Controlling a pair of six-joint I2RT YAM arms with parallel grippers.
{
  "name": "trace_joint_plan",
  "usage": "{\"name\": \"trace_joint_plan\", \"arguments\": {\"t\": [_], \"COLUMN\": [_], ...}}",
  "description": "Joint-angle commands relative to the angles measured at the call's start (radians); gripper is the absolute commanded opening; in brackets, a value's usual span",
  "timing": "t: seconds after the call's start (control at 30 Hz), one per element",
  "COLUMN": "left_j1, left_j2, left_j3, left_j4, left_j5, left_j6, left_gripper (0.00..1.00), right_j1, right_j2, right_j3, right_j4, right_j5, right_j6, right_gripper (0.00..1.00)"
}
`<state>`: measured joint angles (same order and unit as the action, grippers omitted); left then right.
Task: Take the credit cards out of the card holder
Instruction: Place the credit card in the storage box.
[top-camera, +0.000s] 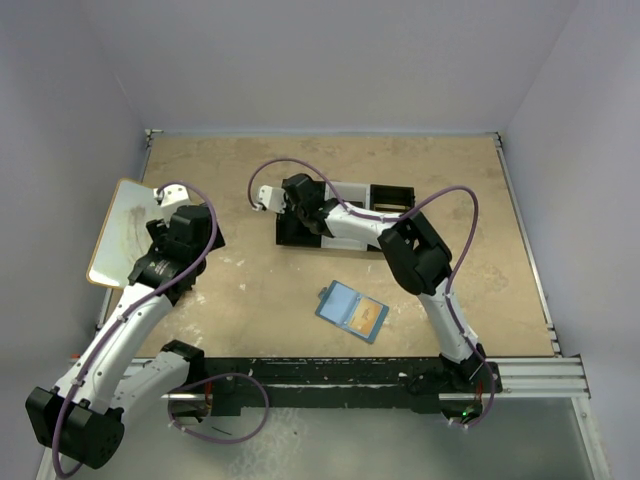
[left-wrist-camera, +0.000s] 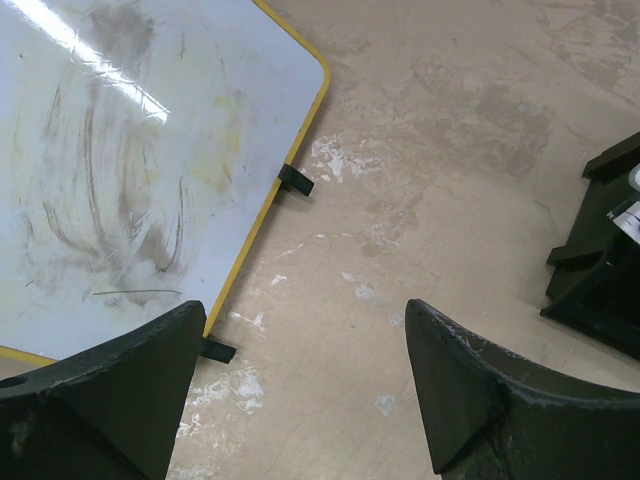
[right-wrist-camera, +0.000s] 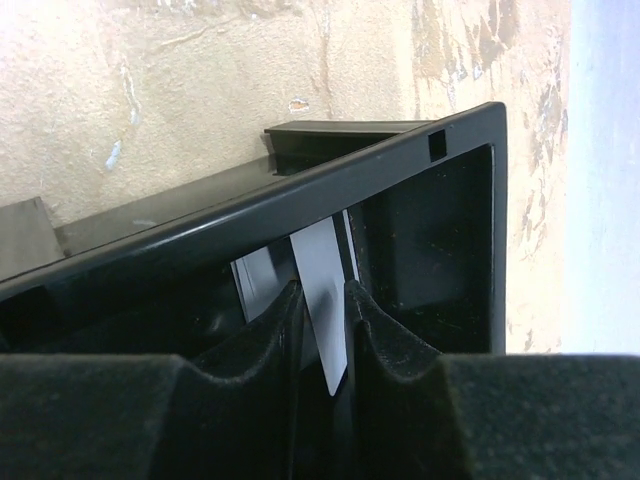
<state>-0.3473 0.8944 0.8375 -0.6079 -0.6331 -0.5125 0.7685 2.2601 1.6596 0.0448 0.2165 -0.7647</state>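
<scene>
The card holder, a blue wallet, lies open on the table in the top external view, with a gold-yellow credit card on its right half. My right gripper reaches into the left end of a black compartment tray. In the right wrist view a pale grey-white credit card stands tilted inside the tray, between the fingers of my right gripper, which are slightly parted. My left gripper hangs wide open over bare table, holding nothing.
A white board with a yellow rim lies at the table's left edge, close to my left gripper; in the left wrist view the board fills the upper left. The tray's corner shows at the right.
</scene>
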Motion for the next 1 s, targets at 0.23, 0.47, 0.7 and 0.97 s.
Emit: {"name": "trace_joint_plan", "arguments": {"t": [0.23, 0.47, 0.7, 0.97], "left_j1": [0.006, 0.005, 0.006, 0.005], "left_j2": [0.008, 0.017, 0.021, 0.027], "left_j3": [-0.001, -0.001, -0.001, 0.000], "left_j4": [0.031, 0.032, 0.033, 0.036], "left_j5": [0.001, 0.011, 0.018, 0.024], "left_j6": [-0.004, -0.001, 0.000, 0.003], "left_gripper": [0.79, 0.79, 0.79, 0.79], "right_j1": [-0.002, -0.009, -0.014, -0.017], "right_j2": [-0.032, -0.031, -0.011, -0.002], "right_j3": [0.051, 0.044, 0.068, 0.071], "right_j4": [0.000, -0.017, -0.052, -0.022], "right_j5": [-0.008, -0.024, -0.028, 0.015], "right_j6": [0.102, 0.128, 0.158, 0.174], "right_gripper": [0.33, 0.34, 0.39, 0.40]}}
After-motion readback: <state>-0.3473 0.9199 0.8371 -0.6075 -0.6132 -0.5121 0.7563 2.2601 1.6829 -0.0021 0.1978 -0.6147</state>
